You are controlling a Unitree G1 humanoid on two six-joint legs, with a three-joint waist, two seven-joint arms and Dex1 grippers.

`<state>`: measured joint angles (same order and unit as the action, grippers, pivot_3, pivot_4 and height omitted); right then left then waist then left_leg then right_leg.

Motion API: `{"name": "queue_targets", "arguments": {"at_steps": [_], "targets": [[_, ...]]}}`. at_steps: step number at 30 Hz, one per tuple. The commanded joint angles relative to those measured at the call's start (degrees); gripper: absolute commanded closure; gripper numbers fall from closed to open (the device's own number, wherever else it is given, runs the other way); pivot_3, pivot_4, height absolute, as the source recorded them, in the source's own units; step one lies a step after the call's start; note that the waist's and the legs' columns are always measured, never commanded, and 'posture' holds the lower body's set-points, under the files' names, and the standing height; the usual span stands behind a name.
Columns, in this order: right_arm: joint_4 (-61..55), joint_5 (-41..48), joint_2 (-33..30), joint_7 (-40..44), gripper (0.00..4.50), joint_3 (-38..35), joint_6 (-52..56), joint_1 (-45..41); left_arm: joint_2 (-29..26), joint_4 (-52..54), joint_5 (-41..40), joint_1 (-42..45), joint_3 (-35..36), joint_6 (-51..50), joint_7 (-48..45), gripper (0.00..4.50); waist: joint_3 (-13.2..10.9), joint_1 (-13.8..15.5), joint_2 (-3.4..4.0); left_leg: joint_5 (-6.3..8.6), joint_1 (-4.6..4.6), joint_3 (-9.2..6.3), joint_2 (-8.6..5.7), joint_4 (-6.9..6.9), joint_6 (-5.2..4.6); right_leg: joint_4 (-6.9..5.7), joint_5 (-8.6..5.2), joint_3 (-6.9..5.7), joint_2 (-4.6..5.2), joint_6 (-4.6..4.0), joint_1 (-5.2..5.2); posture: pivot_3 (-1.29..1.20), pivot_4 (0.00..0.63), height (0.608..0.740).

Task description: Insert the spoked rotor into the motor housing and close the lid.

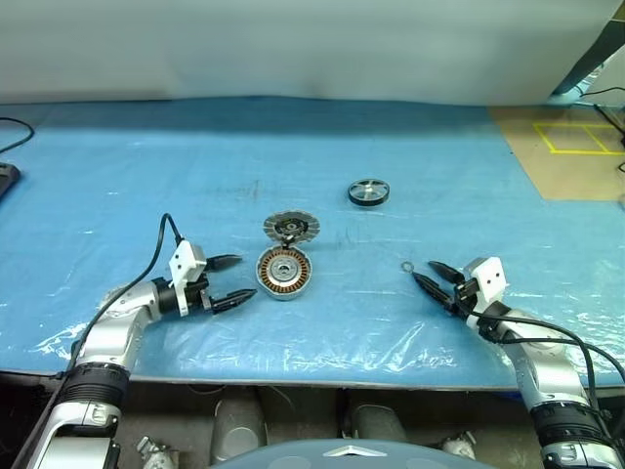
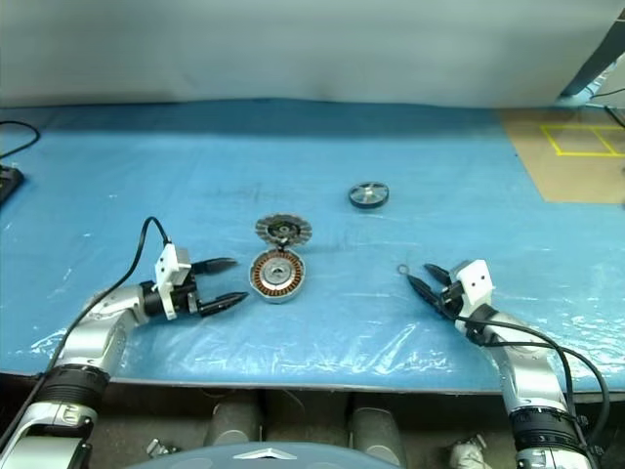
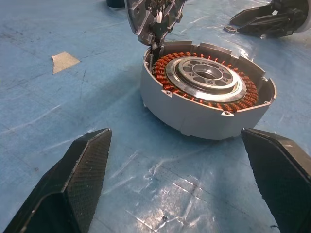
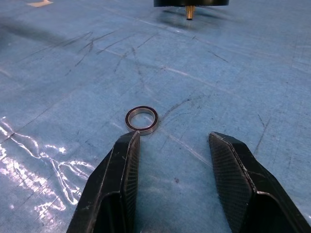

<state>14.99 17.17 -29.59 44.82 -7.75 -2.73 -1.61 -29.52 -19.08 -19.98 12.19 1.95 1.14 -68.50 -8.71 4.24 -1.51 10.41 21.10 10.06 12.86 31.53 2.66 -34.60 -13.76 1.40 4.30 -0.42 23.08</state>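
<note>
The motor housing (image 1: 284, 272) sits mid-table with its lid (image 1: 291, 229) swung open to admit the spoked rotor (image 1: 368, 192), lying apart toward the far edge, while the left hand (image 1: 234, 281) waits wide beside it and the right hand (image 1: 426, 276) is half-open, empty, near a small ring (image 1: 406, 266).

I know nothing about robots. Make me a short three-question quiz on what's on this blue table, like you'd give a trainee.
1. True or false: the lid of the motor housing is shut.
2. What lies just in front of the right tool?
A. the spoked rotor
B. a small metal ring
C. a screwdriver
3. Which tool, with both fingers spread wide, faces the housing?

Key
1. False: the lid stands open at the housing's far edge, and the copper windings show.
2. B: the ring lies flat on the blue sheet; the rotor sits farther back, by itself.
3. The left tool, holding nothing.
</note>
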Motion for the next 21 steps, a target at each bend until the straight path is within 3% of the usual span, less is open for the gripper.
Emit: {"name": "queue_targets", "arguments": {"at_steps": [1,12,21], "targets": [[-0.83,0.06,0.51,1.57,2.21,1.08,0.73,0.97,0.07,0.36,-0.13,0.56,0.31,1.18,-0.04,0.00,-0.01,-0.07,0.02,0.00,0.00,0.00,0.00,0.00,0.00,0.00,0.00,0.00,0.00,0.00,0.00,0.00,0.150,0.740],[-2.56,-0.55,1.13,1.96,2.21,1.26,0.27,-0.10,0.04,1.04,-0.26,-0.59,0.37,1.16,0.32,0.00,-0.09,-0.26,0.15,0.00,0.00,0.02,0.00,-0.02,0.00,0.00,0.00,0.03,0.00,0.00,0.04,0.00,0.150,0.740],[2.34,-3.70,0.87,1.91,2.21,3.46,0.02,-5.67,0.10,1.52,-0.30,-0.80,0.33,0.98,0.65,0.00,-0.24,-0.30,0.39,-0.01,0.03,0.05,-0.02,-0.02,0.01,-0.03,0.00,0.08,0.00,0.00,0.11,0.00,0.150,0.740]]}}
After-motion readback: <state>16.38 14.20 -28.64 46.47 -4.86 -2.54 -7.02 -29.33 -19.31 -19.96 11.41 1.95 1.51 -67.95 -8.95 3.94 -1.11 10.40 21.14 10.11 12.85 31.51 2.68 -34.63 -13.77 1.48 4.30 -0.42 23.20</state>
